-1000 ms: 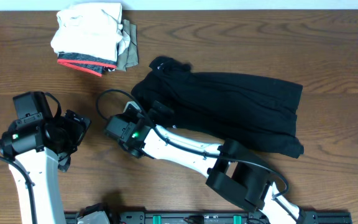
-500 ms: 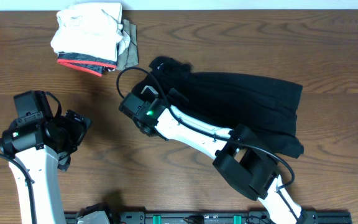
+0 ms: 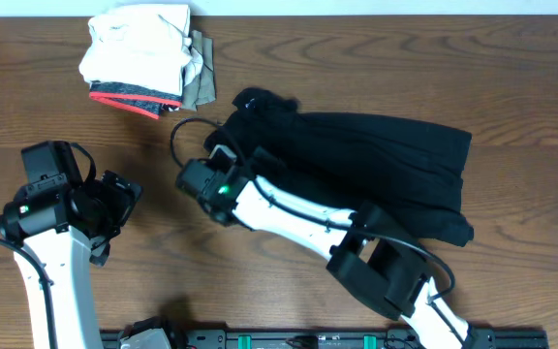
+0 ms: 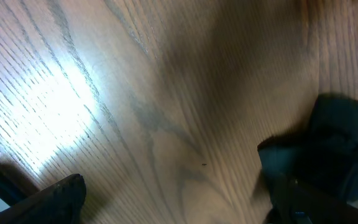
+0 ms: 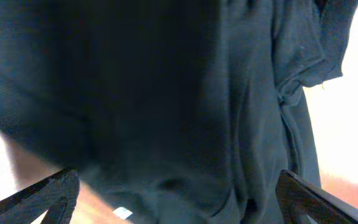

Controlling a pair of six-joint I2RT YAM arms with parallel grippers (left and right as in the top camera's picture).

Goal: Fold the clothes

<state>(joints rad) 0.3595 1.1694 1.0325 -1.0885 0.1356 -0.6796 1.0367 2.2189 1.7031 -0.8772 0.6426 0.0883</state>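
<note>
Over the black shirt (image 3: 376,165), at its left edge, right tool (image 5: 179,199) apart, left tool (image 4: 178,198) apart above open table (image 3: 511,87)

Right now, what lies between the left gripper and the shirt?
Bare table, then the right gripper at the shirt's edge; the overhead view shows it.

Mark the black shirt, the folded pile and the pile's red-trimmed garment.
black shirt (image 3: 386,165), overhead view, middle of the spread fabric.
folded pile (image 3: 134,48), overhead view, top white garment.
red-trimmed garment (image 3: 124,97), overhead view, its red edge.
</note>
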